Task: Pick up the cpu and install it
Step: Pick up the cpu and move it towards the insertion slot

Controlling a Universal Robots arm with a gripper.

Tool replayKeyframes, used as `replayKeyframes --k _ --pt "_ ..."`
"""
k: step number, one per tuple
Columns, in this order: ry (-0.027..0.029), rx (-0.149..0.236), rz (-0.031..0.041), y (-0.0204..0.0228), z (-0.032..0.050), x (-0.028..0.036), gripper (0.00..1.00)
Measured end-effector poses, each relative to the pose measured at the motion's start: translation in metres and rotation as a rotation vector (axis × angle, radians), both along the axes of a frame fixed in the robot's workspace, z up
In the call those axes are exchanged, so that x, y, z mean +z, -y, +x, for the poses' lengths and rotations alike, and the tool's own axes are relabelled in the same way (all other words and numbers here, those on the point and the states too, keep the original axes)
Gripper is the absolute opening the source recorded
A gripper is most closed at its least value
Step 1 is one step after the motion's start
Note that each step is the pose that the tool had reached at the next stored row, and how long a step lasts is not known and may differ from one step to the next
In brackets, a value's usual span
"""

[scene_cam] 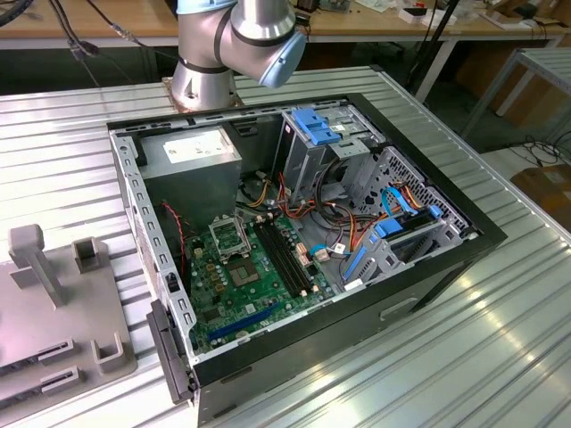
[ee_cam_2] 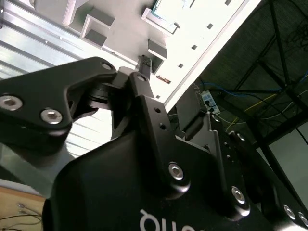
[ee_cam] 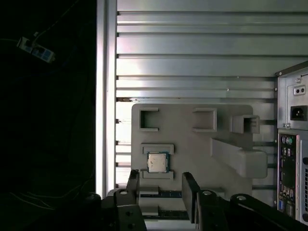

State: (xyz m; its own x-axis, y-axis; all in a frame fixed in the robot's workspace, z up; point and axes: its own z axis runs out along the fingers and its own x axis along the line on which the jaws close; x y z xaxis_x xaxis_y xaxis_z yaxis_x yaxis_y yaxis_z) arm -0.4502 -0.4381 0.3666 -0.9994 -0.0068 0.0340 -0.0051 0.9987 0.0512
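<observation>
The cpu (ee_cam: pixel 157 162), a small square chip with a silvery top, lies flat in a shallow holder on the grey fixture plate (ee_cam: pixel 192 144). In the first wrist view my gripper (ee_cam: pixel 161 186) hovers over the plate, close to the chip. Its two black fingers (ee_cam: pixel 133 182) stand apart with nothing between them, so it is open. The chip lies just beyond the fingertips and is untouched. In the exterior view the open computer case (scene_cam: pixel 294 241) holds the green motherboard (scene_cam: pixel 245 299), with the open metal socket frame (scene_cam: pixel 225 235) near its far end.
The fixture plate (scene_cam: pixel 53 303) carries raised grey blocks and an upright post (scene_cam: pixel 31 259). The case's rear panel (ee_cam: pixel 292 159) stands beside the plate. Cables, blue drive brackets (scene_cam: pixel 317 125) and the power supply (scene_cam: pixel 192 152) crowd the case. The arm's base (scene_cam: pixel 205 76) stands behind it on the ribbed metal table (scene_cam: pixel 464 348).
</observation>
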Motion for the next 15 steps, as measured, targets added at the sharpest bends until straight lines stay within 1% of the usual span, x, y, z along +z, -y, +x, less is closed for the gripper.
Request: replayKeyframes --k 1,4,8,13,15 --pt "0.0000 0.000 -0.0001 0.0000 0.0000 0.0000 0.48" --pt "0.0000 0.000 0.0000 0.0000 0.0000 0.0000 0.66" --pt "0.0000 0.000 0.0000 0.0000 0.0000 -0.0005 0.66" --pt "0.0000 0.000 -0.0004 0.0000 0.0000 -0.0039 0.66" --pt "-0.0001 0.001 -0.0009 0.0000 0.0000 -0.0066 0.66"
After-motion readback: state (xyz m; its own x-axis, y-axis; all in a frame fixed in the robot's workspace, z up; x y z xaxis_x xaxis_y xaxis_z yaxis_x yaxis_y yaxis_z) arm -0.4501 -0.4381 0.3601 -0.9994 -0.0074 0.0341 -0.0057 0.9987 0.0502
